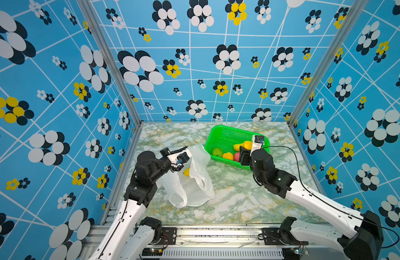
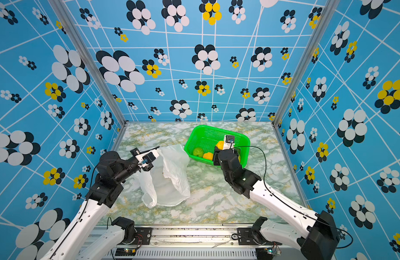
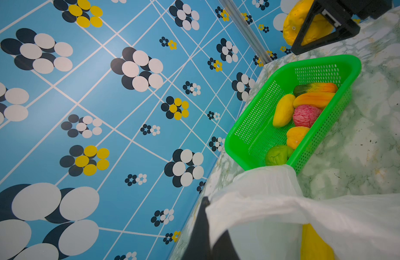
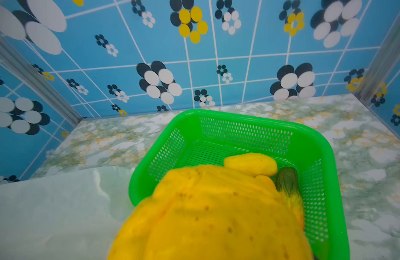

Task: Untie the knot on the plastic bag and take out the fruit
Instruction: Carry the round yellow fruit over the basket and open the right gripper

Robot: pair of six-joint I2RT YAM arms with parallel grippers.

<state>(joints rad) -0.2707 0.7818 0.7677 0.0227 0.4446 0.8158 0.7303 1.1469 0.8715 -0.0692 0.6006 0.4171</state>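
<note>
Left jaws are pinched together on the rim of the white plastic bag [image 1: 194, 180], lifted at the table's [image 1: 239, 198] 8 o'clock, with a small yellow fruit [image 1: 186, 172] inside. Right jaws clamp a large yellow fruit [image 4: 205, 213] above the green basket [image 1: 219, 132] at 1 o'clock, which holds six other fruits [image 3: 306, 116].

Left gripper [image 1: 183, 150] clamped, wrist raised, elbow bent; right gripper [image 1: 244, 150] jaws parted, apparently gripping, arm stretched forward.

The left gripper [image 1: 186, 150] pinches the bag [image 1: 198, 177] rim while the right gripper [image 1: 246, 148] holds a yellow fruit [image 1: 247, 144] over the basket [image 1: 217, 131].
</note>
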